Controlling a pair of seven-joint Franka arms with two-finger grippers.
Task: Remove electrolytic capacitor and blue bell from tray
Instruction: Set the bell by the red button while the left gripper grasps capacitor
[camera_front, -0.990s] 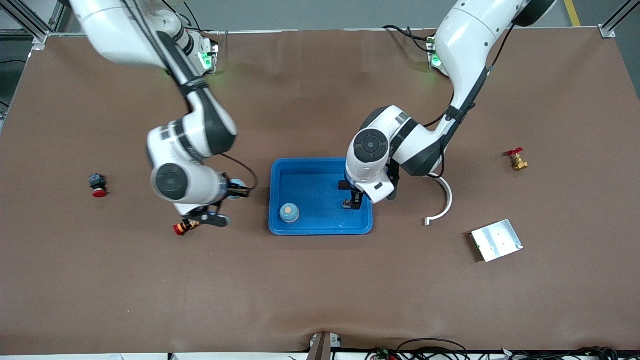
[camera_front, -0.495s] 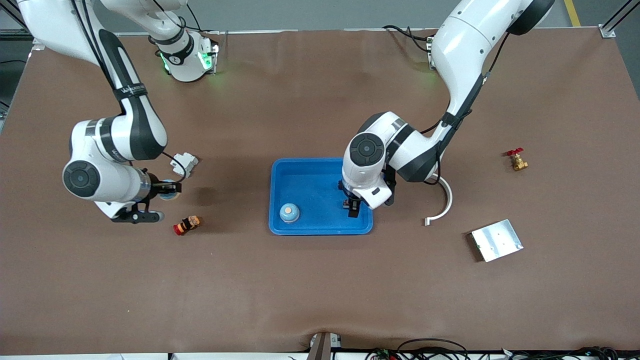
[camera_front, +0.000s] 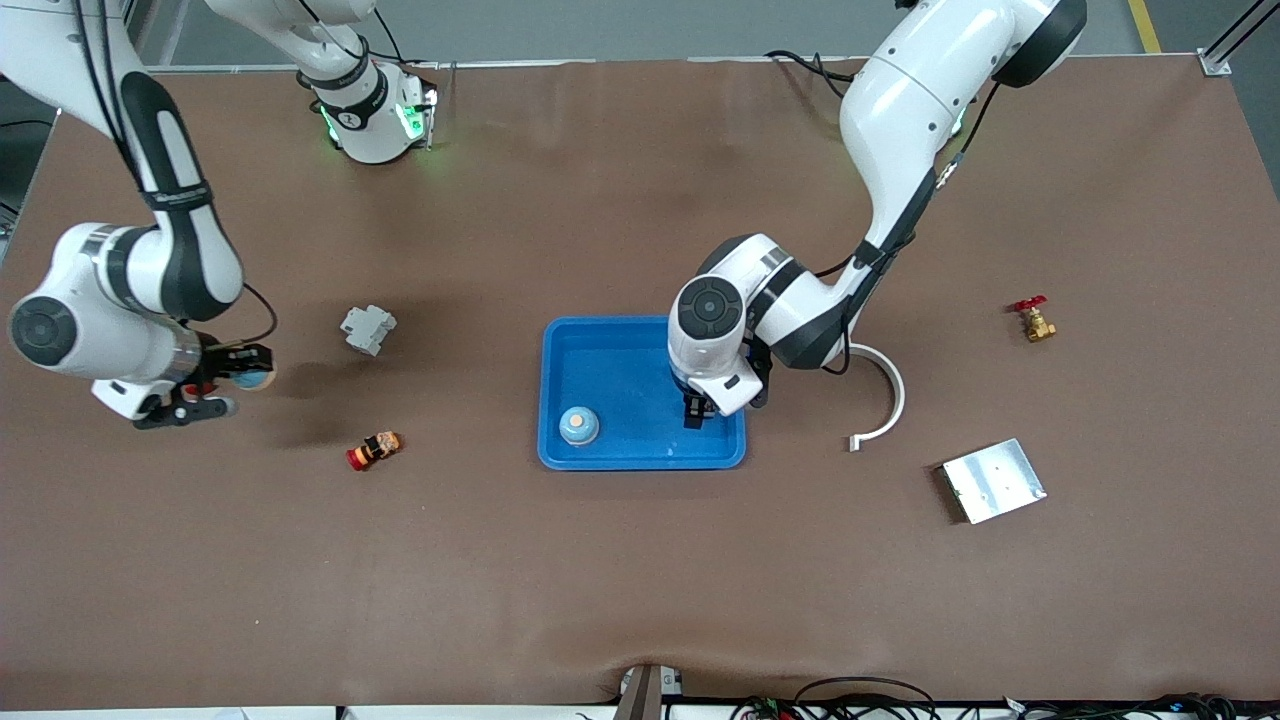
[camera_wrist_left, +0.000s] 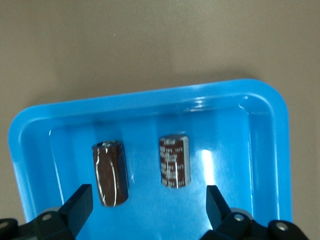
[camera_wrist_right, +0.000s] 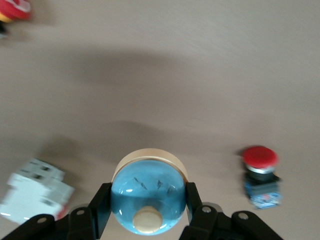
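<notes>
Lying on the brown table cover (camera_front: 620, 560) around the arms are a small grey breaker block (camera_front: 367, 328), a red-capped push button (camera_front: 373, 450), a white curved bracket (camera_front: 882, 400), a square metal plate (camera_front: 994, 480) and a brass valve with a red handle (camera_front: 1032, 319). Another red-capped button (camera_wrist_right: 260, 172) lies on the table near the right gripper (camera_wrist_right: 145, 212), at the right arm's end. This gripper is clamped on a blue dome-shaped bell (camera_wrist_right: 148, 197) with a cream base, up over the table. The left gripper (camera_wrist_left: 150, 202) hangs over the blue plastic tray (camera_front: 555, 345), jaws apart. A brown cylindrical capacitor (camera_wrist_left: 173, 161) lies on its side between them in the tray, with a second brown capacitor (camera_wrist_left: 110, 173) beside it. Another blue bell (camera_front: 578, 425) sits in the tray.
</notes>
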